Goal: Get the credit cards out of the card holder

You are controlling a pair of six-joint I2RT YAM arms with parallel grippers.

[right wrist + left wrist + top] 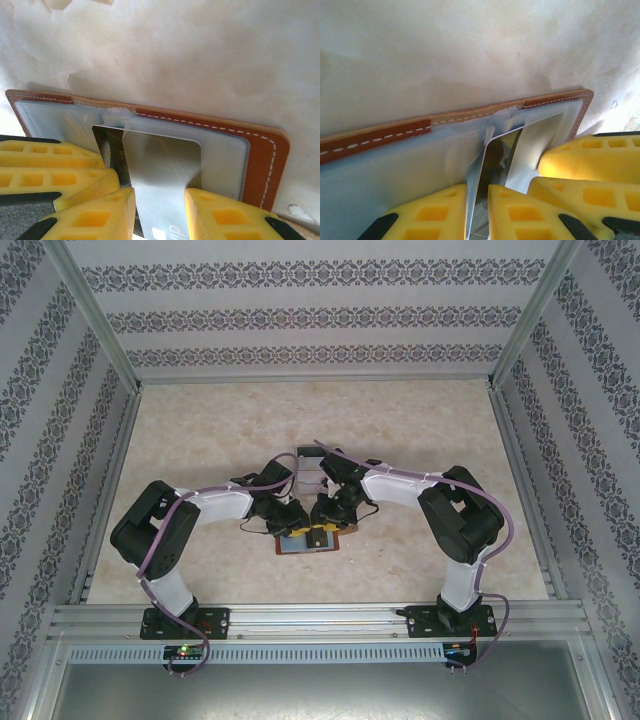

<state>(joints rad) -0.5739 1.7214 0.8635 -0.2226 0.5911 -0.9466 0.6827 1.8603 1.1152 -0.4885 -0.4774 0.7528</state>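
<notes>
Right gripper pinches a credit card; card holder lies open

A: Card holder finish?
B: Brown leather, white dashed stitching — grey-blue lining.
A: Credit card? Fingers?
B: Pale silver-grey; yellow. Table, upper frame — beige, marbled. Walls: white, dark floral bands.

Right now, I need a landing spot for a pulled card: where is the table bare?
The beige marble-look tabletop is bare along the back wall and beside each side rail. Crowded: the centre, where the left gripper and right gripper meet on the brown leather card holder.
</notes>
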